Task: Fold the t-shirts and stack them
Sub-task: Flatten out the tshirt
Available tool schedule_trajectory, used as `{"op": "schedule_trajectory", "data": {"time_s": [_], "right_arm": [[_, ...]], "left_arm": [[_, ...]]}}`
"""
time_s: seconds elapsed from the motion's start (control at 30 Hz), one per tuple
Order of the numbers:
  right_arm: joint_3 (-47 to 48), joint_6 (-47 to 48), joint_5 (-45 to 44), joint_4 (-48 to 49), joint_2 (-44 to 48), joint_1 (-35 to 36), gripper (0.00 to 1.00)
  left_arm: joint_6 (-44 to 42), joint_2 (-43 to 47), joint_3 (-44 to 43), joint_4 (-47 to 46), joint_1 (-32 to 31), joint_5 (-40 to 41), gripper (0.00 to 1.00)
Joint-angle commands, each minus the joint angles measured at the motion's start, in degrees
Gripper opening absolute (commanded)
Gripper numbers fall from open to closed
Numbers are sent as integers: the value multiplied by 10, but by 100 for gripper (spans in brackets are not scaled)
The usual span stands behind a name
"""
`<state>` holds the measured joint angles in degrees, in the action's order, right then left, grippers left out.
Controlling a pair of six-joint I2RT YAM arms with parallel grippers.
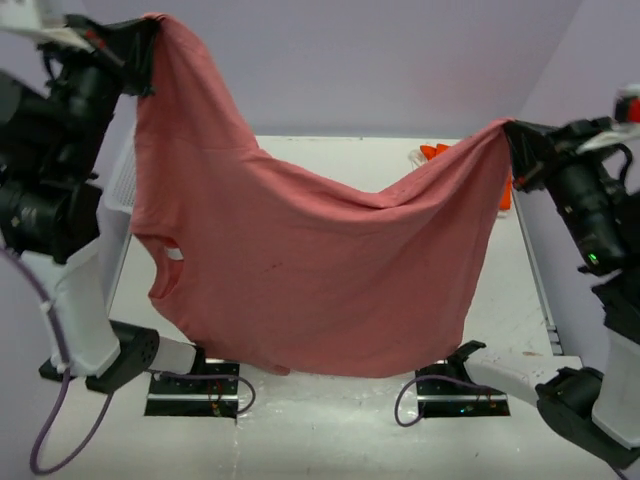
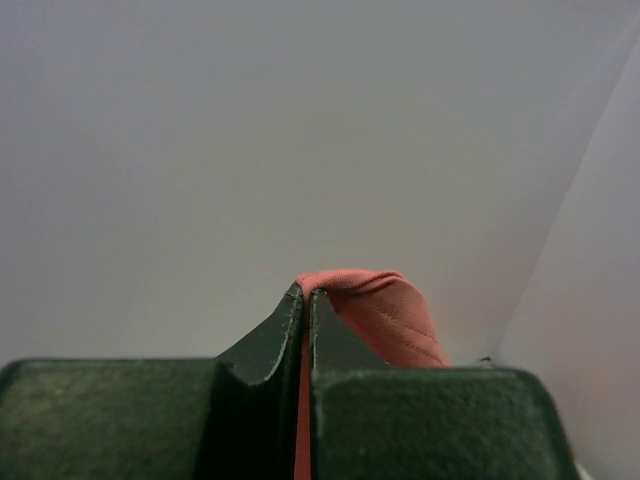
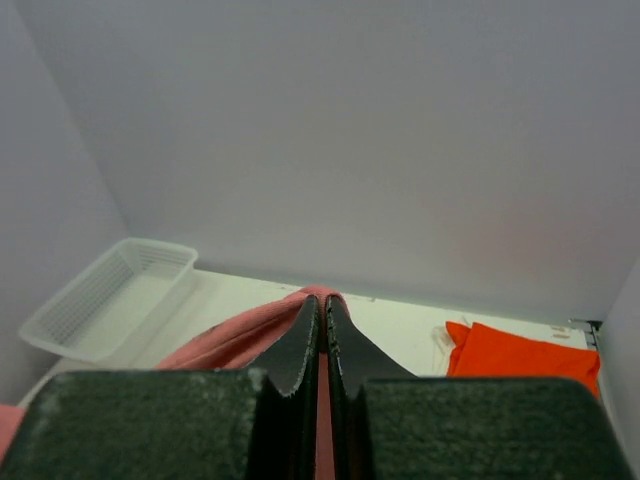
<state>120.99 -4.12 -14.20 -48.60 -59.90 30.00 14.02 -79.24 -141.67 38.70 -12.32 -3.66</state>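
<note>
White table | left claw and right claw each clamp rose-red t-shirt aloft | orange t-shirt lies far right

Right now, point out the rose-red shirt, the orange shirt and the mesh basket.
rose-red shirt (image 1: 320, 270): top view, hanging middle.
orange shirt (image 3: 525, 360): right wrist view, middle.
mesh basket (image 3: 85, 297): right wrist view, side wall.

1. a white plastic mesh basket is sitting at the left end of the counter, close against the left wall; only a strip of its mesh side is showing in the top view.
2. the counter is lying white and flat, with faint dark scuffs showing near its right edge.
3. a plain pale lilac-grey back wall is rising behind the counter, meeting the left wall and a slanting right wall at its ends.
</note>
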Motion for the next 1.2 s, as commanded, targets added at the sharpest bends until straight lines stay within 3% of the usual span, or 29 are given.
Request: {"op": "schedule_trajectory", "data": {"time_s": [0.0, 0.27, 0.53, 0.67, 0.9, 1.17], "right_arm": [[0, 29, -34, 47, -79, -16, 0], [67, 37, 26, 83, -242, -107, 0], [139, 61, 37, 89, -329, -141, 0], [111, 57, 37, 78, -305, -141, 0], [58, 28, 49, 52, -184, -136, 0], [38, -7, 93, -5, -58, -111, 0]], "left_arm": [[-7, -97, 2, -19, 5, 8, 0], [-66, -221, -23, -69, 13, 56, 0], [-74, -237, -41, -101, 68, 42, 0], [-73, -196, -20, -104, 69, 40, 0], [-56, -117, -1, -69, 68, 20, 0], [-30, 42, 24, -35, 68, -20, 0]]}}
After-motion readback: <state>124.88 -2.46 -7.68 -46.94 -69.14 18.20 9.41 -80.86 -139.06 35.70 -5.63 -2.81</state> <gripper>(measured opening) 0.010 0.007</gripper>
